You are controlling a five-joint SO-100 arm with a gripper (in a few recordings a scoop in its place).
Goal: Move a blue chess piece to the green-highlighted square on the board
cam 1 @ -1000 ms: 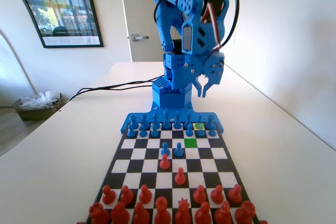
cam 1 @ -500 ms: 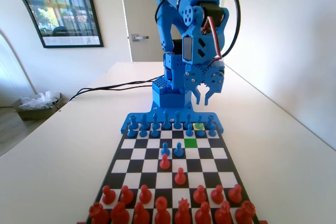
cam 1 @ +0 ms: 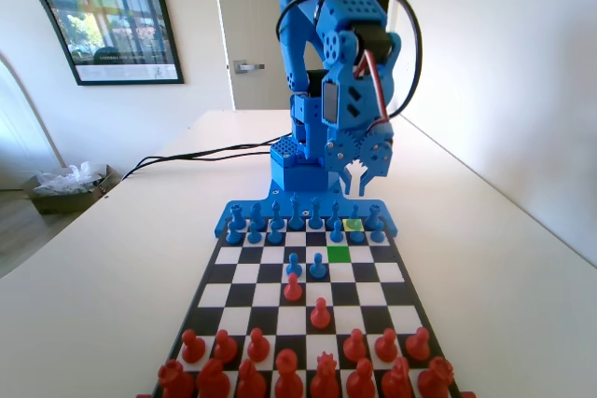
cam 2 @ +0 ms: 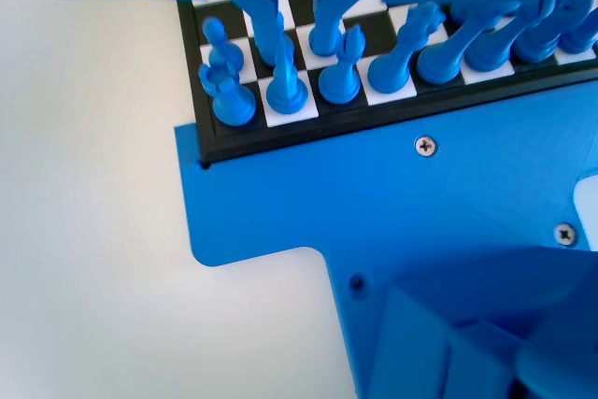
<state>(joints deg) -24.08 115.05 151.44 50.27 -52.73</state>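
Nearest in the fixed view, glossy red plastic pieces (cam 1: 320, 312) fill the near rows of the board (cam 1: 215, 276), a flat black-and-white checker with a blue plastic edge, on a smooth white table (cam 1: 103, 286). Mid-board stand two blue pawns; the blue chess piece (cam 1: 318, 266) sits just in front-left of the green-highlighted square (cam 1: 339, 253). Farther back, the tool (cam 1: 354, 174) hangs above the blue back rows, jaws slightly apart, holding nothing. Behind, a framed poster (cam 1: 105, 8); its writing is unreadable.
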